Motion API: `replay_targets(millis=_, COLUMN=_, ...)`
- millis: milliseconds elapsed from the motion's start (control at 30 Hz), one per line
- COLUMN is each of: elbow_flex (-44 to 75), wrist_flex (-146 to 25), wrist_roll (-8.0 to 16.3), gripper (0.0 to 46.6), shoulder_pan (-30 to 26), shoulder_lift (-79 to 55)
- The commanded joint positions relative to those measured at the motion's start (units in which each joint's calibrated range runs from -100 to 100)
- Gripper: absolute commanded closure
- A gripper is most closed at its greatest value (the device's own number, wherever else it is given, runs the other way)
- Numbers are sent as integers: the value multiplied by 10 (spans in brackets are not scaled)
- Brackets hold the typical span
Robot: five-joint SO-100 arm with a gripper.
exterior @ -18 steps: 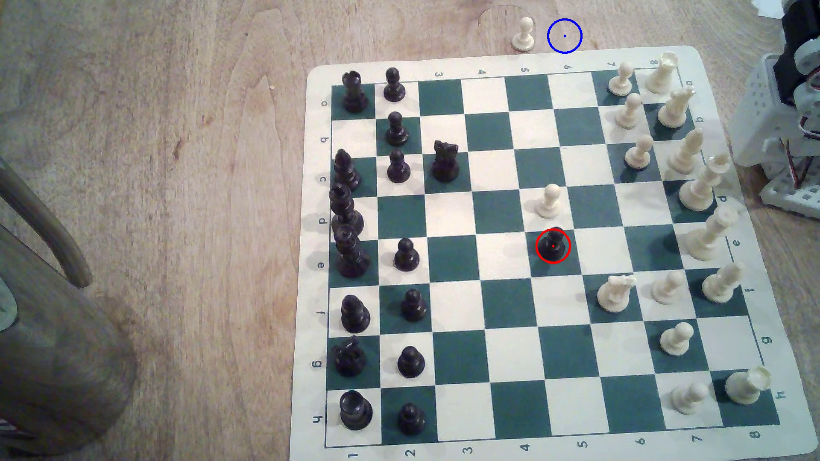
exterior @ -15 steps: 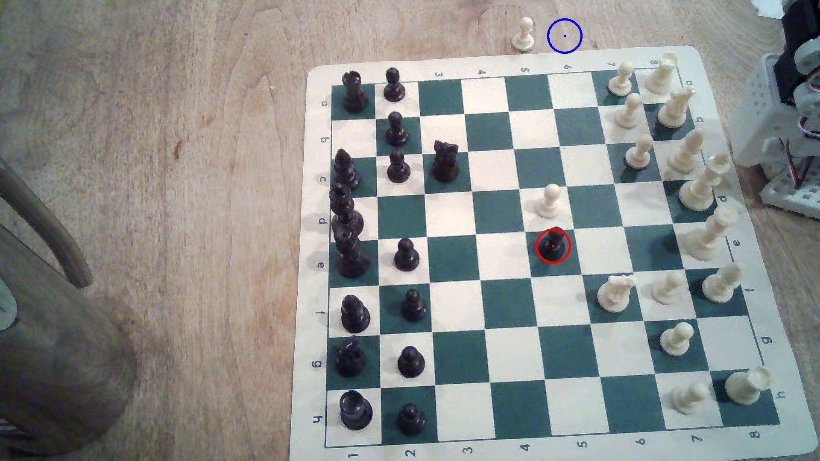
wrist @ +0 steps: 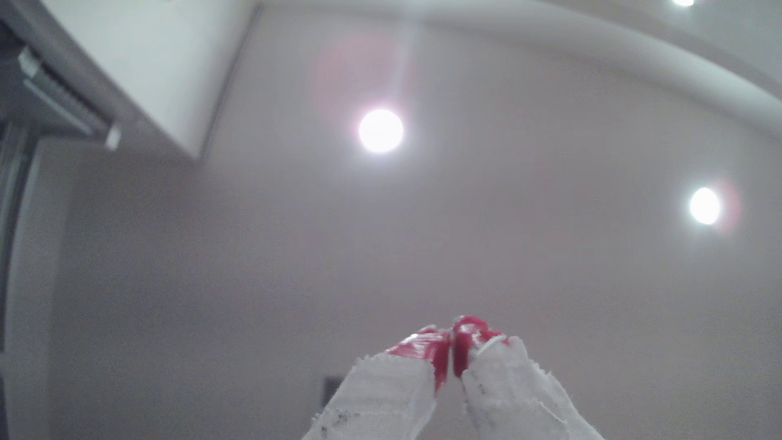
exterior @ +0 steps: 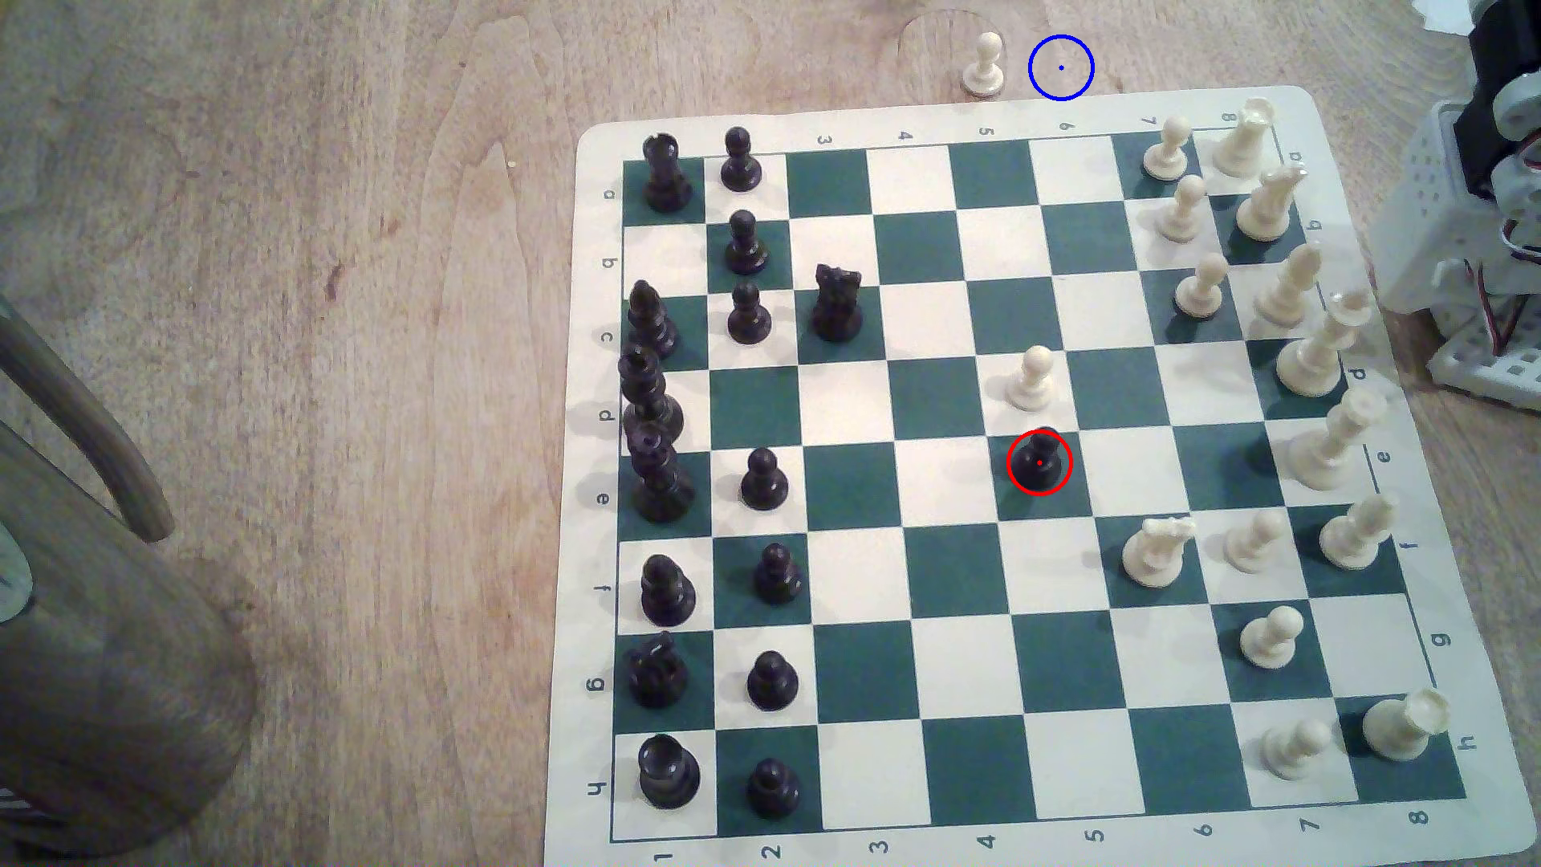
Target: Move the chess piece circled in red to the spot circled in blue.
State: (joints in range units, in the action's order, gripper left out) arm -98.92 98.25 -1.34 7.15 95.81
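1. Almost nothing has changed in the last half second: on the board no piece has shifted, and the arm [exterior: 1493, 167] at the exterior view's right edge shows only a very slight shift. The task is therefore judged to be at its very start, with the reach not yet begun.

2. The chess piece circled in red [exterior: 1039, 461], a black pawn, stands upright on a dark green square near the middle of the chessboard [exterior: 984, 842], untouched.

3. The spot circled in blue [exterior: 1061, 67] is on the bare wood of the table [exterior: 333, 333], just beyond the far edge of the board, and nothing stands in it.

4. In the wrist view the camera looks up at the ceiling lights. The fingers [wrist: 451, 355], red-tipped and wrapped in white tape, are closed together with almost no gap and hold nothing.

5. For room: a cream pawn [exterior: 1032, 379] stands on the next square toward the far edge, just beside the black pawn, so the fingers have little space on that side. The squares on the other sides of it are free.

6. Another cream pawn [exterior: 985, 65] stands on the table near the blue ring, to its left in the exterior view. A set-down probably needs care not to knock it.
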Motion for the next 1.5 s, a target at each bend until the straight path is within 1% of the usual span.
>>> replay_targets(millis=0, elbow_flex=-10, wrist_flex=14, wrist_roll=-1, gripper=464, shoulder_pan=-4, shoulder_lift=-1)
replay_targets(millis=367, elbow_flex=-10, wrist_flex=3, wrist_roll=-1, gripper=464, shoulder_pan=-4, shoulder_lift=0)
replay_targets(millis=467, elbow_flex=-10, wrist_flex=-104, wrist_roll=0, gripper=464, shoulder_pan=-4, shoulder_lift=0)
replay_targets(millis=533, elbow_flex=-10, wrist_flex=-220, wrist_roll=-1, gripper=464, shoulder_pan=-5, shoulder_lift=0)
replay_targets(millis=600, elbow_flex=-10, wrist_flex=-286, wrist_roll=-1, gripper=464, shoulder_pan=-5, shoulder_lift=-1)
replay_targets(millis=633, elbow_flex=-10, wrist_flex=-322, wrist_roll=-4, gripper=464, shoulder_pan=-5, shoulder_lift=-1)
replay_targets(millis=667, elbow_flex=-10, wrist_flex=-382, wrist_roll=-20, gripper=464, shoulder_pan=-5, shoulder_lift=-1)
replay_targets(millis=733, elbow_flex=-10, wrist_flex=-447, wrist_roll=-23, gripper=464, shoulder_pan=-6, shoulder_lift=-1)
replay_targets(millis=800, elbow_flex=-10, wrist_flex=-527, wrist_roll=-20, gripper=464, shoulder_pan=-18, shoulder_lift=0)
replay_targets(millis=833, elbow_flex=-10, wrist_flex=-641, wrist_roll=-19, gripper=464, shoulder_pan=-13, shoulder_lift=0)
replay_targets(millis=933, elbow_flex=-6, wrist_flex=-790, wrist_roll=-17, gripper=464, shoulder_pan=-13, shoulder_lift=0)
replay_targets(millis=1033, elbow_flex=6, wrist_flex=-891, wrist_roll=0, gripper=464, shoulder_pan=-6, shoulder_lift=0)
replay_targets(millis=1100, elbow_flex=35, wrist_flex=-960, wrist_roll=10, gripper=464, shoulder_pan=3, shoulder_lift=-1)
replay_targets(millis=1133, elbow_flex=79, wrist_flex=-1046, wrist_roll=21, gripper=464, shoulder_pan=8, shoulder_lift=-1)
replay_targets(millis=1167, elbow_flex=99, wrist_flex=-1081, wrist_roll=25, gripper=464, shoulder_pan=8, shoulder_lift=-1)
replay_targets(millis=1267, elbow_flex=150, wrist_flex=-1172, wrist_roll=27, gripper=461, shoulder_pan=-1, shoulder_lift=-5)
replay_targets(millis=1400, elbow_flex=258, wrist_flex=-1340, wrist_roll=27, gripper=458, shoulder_pan=-28, shoulder_lift=-57)
replay_targets(millis=1433, elbow_flex=318, wrist_flex=-1413, wrist_roll=33, gripper=448, shoulder_pan=-40, shoulder_lift=-102)
replay_targets(millis=1467, elbow_flex=362, wrist_flex=-1457, wrist_roll=46, gripper=445, shoulder_pan=-46, shoulder_lift=-137)
